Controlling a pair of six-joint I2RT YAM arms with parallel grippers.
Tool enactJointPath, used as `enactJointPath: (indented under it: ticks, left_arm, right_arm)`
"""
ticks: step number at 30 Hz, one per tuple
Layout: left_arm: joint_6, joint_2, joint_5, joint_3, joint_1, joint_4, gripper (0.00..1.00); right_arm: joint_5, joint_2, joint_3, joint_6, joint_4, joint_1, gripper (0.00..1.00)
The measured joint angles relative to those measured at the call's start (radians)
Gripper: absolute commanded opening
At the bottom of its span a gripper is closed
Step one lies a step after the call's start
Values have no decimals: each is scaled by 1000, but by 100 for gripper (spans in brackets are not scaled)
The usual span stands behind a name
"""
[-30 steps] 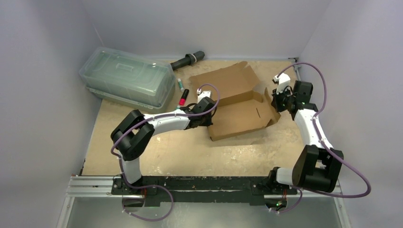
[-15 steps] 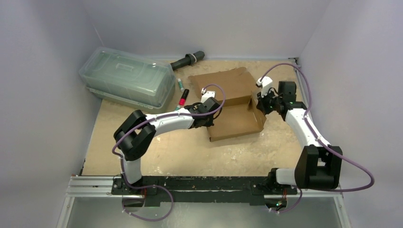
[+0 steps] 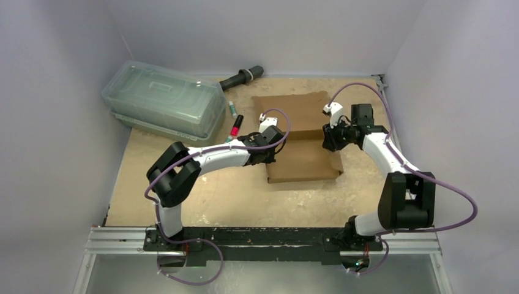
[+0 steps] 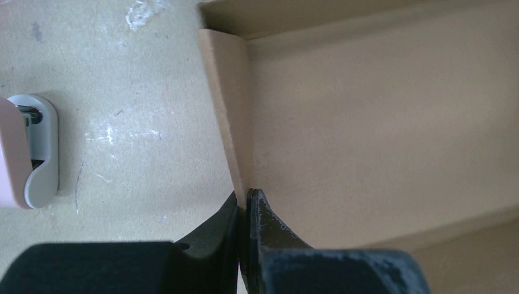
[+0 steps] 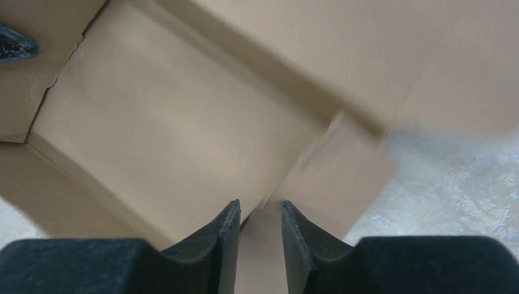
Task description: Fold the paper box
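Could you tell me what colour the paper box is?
The paper box is plain brown; top external view.

The right tool (image 3: 328, 138) swung inward and parted, folding the paper box (image 3: 303, 163) side.

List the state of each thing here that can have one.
brown corrugated cardboard box: partly folded, lid panel lying open, left wall upright.
clear greenish plastic lidded container: lid on.
left tool: shut on the box's left wall.
right tool: open, at the box's right flap.

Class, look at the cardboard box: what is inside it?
Only bare brown cardboard shows inside the cardboard box; no loose object is visible. The right fingers hide a strip of its floor by the side wall.
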Motion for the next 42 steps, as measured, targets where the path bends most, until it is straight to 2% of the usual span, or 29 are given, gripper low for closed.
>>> enactJointPath:
  ticks: [4,6,9,11,16,19,24,26,30,34,37,39,40,42]
  left_arm:
    - [9,0,25,0,-4,0,0]
    - [18,0,33,0,-8,-1,0]
    - [23,0,40,-1,-14,-1,0]
    - [23,0,40,-1,-15,-1,0]
    - [23,0,39,-5,-15,0,0]
    - [17,0,25,-18,-15,7,0]
    - [-32,-19,-26,-59,-16,34,0]
    - [-58,-27,-51,-74,-16,40,0]
    - [-113,-31,-99,-87,-16,50,0]
    - [-151,-31,-136,-96,-16,60,0]
    - [-166,-31,-156,-98,-16,60,0]
    - [-171,-31,-163,-98,-16,60,0]
    - [-173,-31,-164,-100,-16,60,0]
    - [-179,-31,-166,-100,-16,61,0]
  right_arm:
    - [-32,3,1,4,-6,-24,43]
    - [-58,12,3,4,-14,-48,43]
    - [-103,37,11,3,-31,-98,37]
    - [-134,50,17,-4,-50,-127,38]
    - [-240,27,19,-68,-143,-167,52]
    - [-285,-51,19,-86,-174,-176,60]
    - [-245,-214,21,-13,-119,-267,77]
    - [-199,-239,20,17,-86,-330,79]
    - [-115,-203,-8,28,-38,-426,80]
    - [-74,-60,-30,7,-44,-457,81]
    - [-74,68,-30,-6,-59,-457,80]
    - [-74,120,-30,-12,-67,-457,74]
    - [-74,141,-30,-14,-71,-457,66]
    - [-79,175,-26,-20,-82,-457,44]
